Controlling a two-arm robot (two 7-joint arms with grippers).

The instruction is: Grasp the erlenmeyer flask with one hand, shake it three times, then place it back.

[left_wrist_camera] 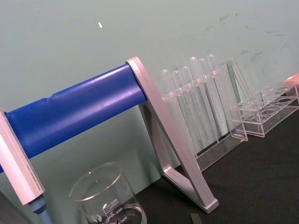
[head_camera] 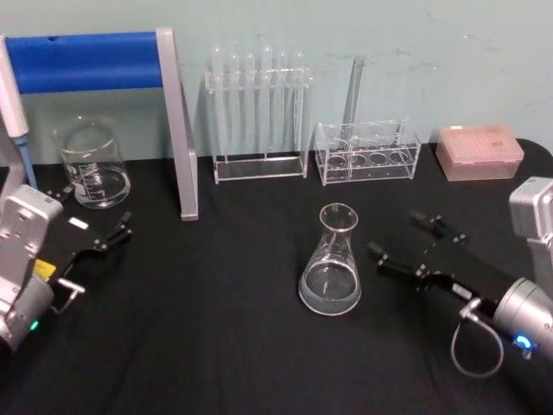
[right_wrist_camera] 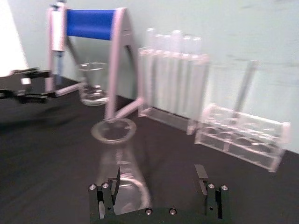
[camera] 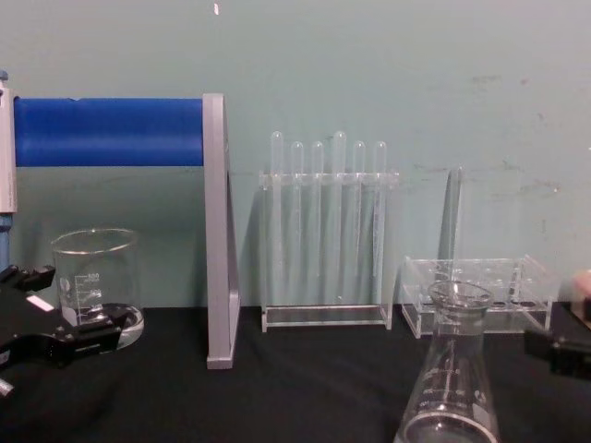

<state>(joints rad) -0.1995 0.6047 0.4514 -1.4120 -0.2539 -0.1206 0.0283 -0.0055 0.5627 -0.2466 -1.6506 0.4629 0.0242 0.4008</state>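
The erlenmeyer flask (head_camera: pixel 330 259) is clear glass and stands upright on the black table, right of centre. My right gripper (head_camera: pixel 397 235) is open just to the flask's right, fingers pointing at it and apart from the glass. In the right wrist view the flask (right_wrist_camera: pixel 119 161) stands just ahead of the open fingers (right_wrist_camera: pixel 112 179), offset toward one of them. From the chest the flask (camera: pixel 452 378) shows low on the right, with one right finger (camera: pixel 559 351) at the edge. My left gripper (head_camera: pixel 91 214) rests open at the far left near the beaker, also seen from the chest (camera: pixel 55 323).
A glass beaker (head_camera: pixel 93 164) stands at the back left beside a blue-and-silver stand (head_camera: pixel 177 121) with a pipette (head_camera: pixel 15 112). Behind the flask are a tall test tube rack (head_camera: pixel 259 112), a low clear rack (head_camera: pixel 367 154) and a pink box (head_camera: pixel 479 151).
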